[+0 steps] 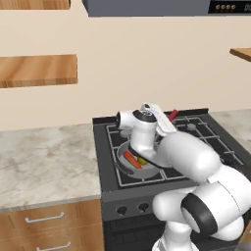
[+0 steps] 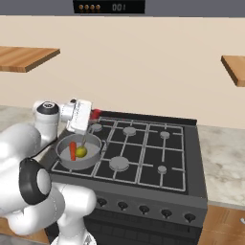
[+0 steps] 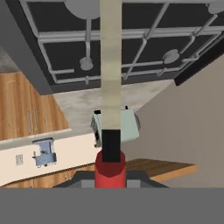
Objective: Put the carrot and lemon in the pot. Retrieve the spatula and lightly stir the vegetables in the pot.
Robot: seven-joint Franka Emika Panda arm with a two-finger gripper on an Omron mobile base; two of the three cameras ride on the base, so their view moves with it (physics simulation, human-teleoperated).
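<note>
The black stove (image 2: 143, 158) carried the things, its top covered by dark burner grates (image 2: 143, 143). The pot (image 2: 79, 154) sat directly on the front-left grate, the nearest burner to the marble counter (image 1: 44, 157) adjoining the stove on that side. Beyond the pot, toward the wall, and to its right, round grey burner caps (image 2: 129, 130) showed through the grates. A row of dark knobs (image 2: 143, 209) ran along the stove's front panel, below the pot. More counter (image 2: 225, 153) flanked the stove's far side from the pot.
</note>
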